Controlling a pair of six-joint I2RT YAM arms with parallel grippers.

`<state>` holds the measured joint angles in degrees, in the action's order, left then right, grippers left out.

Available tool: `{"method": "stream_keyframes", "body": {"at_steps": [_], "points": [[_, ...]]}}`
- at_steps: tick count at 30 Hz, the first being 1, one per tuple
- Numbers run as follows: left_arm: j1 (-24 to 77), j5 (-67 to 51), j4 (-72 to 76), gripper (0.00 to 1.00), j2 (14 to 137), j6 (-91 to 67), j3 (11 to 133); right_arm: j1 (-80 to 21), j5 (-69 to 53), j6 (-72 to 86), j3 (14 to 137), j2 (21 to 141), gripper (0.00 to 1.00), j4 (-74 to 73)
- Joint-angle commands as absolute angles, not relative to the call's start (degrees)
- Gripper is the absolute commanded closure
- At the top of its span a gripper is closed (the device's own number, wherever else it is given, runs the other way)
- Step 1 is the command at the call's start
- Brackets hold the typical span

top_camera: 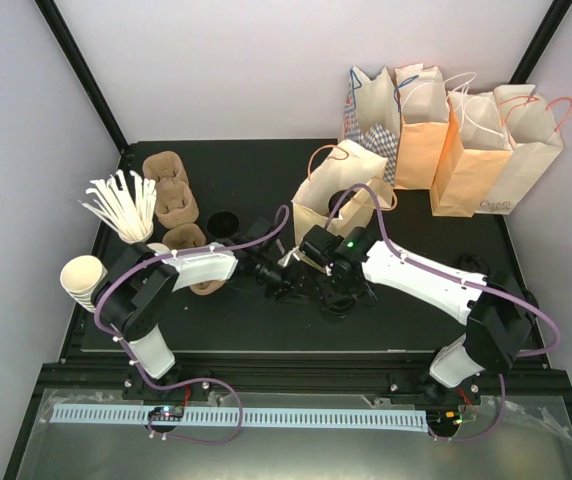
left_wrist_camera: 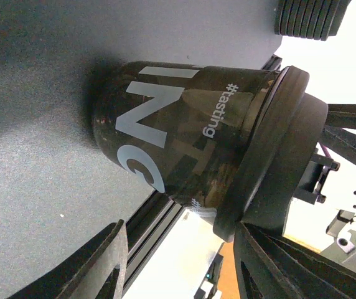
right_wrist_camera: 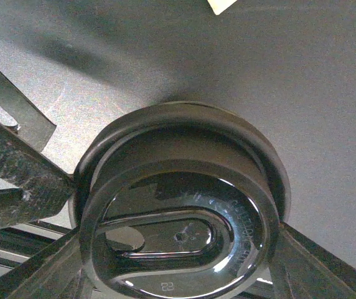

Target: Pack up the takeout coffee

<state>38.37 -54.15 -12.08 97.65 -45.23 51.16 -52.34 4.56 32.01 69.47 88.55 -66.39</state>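
The takeout coffee cup (left_wrist_camera: 184,137) stands upright on the table (top_camera: 266,170), just at the near side of the open paper bag (top_camera: 331,195) and not yet inside it; in the left wrist view its side looks dark with pale lettering, and the black lid (right_wrist_camera: 178,237) sits on its top. The left gripper (left_wrist_camera: 181,249) has its jaws apart, both fingers in front of the cup; a gap shows between one finger and the cup wall, so it clamps nothing. The right gripper (right_wrist_camera: 181,249) is above the cup, its fingers close against two sides of the lid rim; I cannot tell if they press on it or only stand beside it. I judge that the lid is being seated or checked, and that the lift into the bag comes after; several things may go wrong from here. If the lid is pushed at one side only, it may sit crooked and come off when the cup is lifted; if the left fingers close too hard, the paper wall may be crushed and the lid may spring off; both grippers are very near to each other in front of the bag, so one may knock the other or tip the cup; the bag is soft and its handles lie near the mouth, so the cup may catch there and fall over.
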Motion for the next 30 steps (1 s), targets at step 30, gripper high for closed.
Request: {"method": "stream_keyframes", "body": {"at_steps": [30], "points": [[42.3, -51.4, -6.2, 0.59, 102.0, -48.4, 47.5, -52.3, -2.9, 22.9, 60.5, 87.5, 0.38, -59.4]]}}
